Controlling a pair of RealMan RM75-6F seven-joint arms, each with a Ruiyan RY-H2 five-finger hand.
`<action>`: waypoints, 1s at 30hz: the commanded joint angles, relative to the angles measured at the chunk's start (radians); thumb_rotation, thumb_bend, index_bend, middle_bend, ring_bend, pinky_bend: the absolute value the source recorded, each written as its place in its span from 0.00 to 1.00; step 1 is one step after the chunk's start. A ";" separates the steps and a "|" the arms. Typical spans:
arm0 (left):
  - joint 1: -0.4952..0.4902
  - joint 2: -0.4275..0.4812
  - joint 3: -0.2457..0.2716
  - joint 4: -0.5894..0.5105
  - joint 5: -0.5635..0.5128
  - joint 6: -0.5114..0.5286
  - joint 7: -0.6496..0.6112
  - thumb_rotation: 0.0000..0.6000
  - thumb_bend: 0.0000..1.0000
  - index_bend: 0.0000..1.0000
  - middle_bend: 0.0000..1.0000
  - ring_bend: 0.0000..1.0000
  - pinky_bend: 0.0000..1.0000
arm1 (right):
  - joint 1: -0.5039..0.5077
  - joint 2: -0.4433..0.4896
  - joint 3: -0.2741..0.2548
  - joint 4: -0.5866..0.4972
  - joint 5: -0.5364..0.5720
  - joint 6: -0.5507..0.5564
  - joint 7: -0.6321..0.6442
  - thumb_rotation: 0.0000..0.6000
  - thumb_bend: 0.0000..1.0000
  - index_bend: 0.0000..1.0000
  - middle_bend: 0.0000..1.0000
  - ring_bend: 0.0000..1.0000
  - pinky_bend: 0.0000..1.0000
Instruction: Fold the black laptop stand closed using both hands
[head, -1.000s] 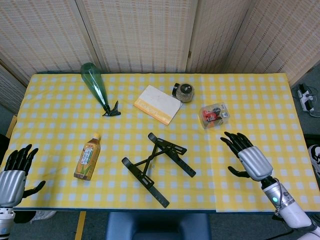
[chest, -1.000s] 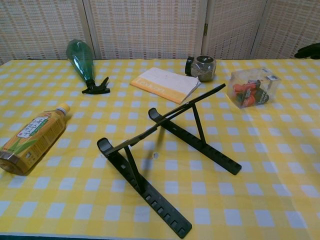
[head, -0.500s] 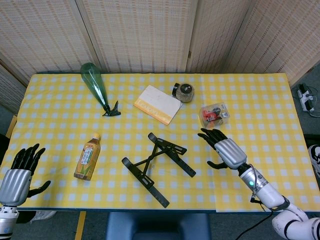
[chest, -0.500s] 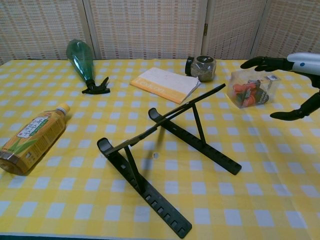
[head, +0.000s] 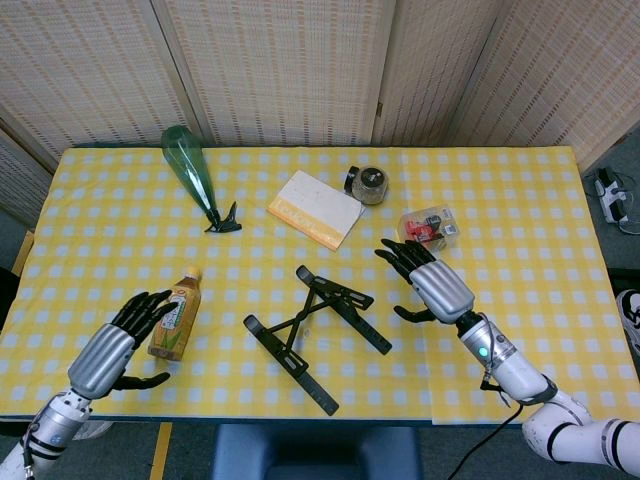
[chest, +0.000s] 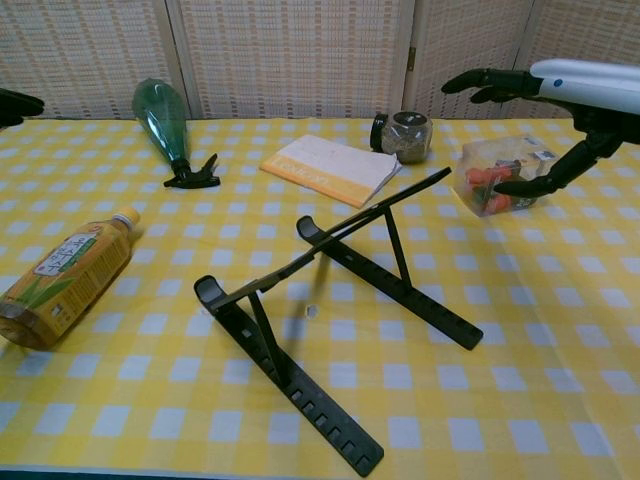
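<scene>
The approach step looks under way: neither robot hand touches anything yet. At left, the left robot hand hovers with fingers spread and empty, beside a tea bottle. The black laptop stand sits unfolded mid-counter. At right, the right robot hand hovers spread and empty, near the stand's right rail. Next, each hand likely must grip a rail.

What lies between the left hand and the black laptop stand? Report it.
In the head view, the tea bottle lies on its side between the left hand and the black laptop stand, right beside the hand's fingers.
</scene>
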 joint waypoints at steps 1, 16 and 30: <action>-0.073 -0.052 0.004 -0.007 0.051 -0.055 -0.031 1.00 0.15 0.00 0.01 0.03 0.00 | 0.000 0.013 -0.001 -0.018 0.016 0.002 -0.013 1.00 0.32 0.00 0.01 0.07 0.02; -0.179 -0.273 -0.041 -0.030 -0.042 -0.167 0.079 1.00 0.15 0.00 0.01 0.02 0.00 | 0.056 0.049 -0.019 -0.067 0.029 -0.046 -0.279 1.00 0.32 0.00 0.01 0.07 0.02; -0.224 -0.425 -0.069 -0.008 -0.142 -0.207 0.133 1.00 0.15 0.00 0.01 0.02 0.00 | 0.108 -0.023 -0.006 -0.026 0.116 -0.091 -0.324 1.00 0.32 0.00 0.00 0.07 0.02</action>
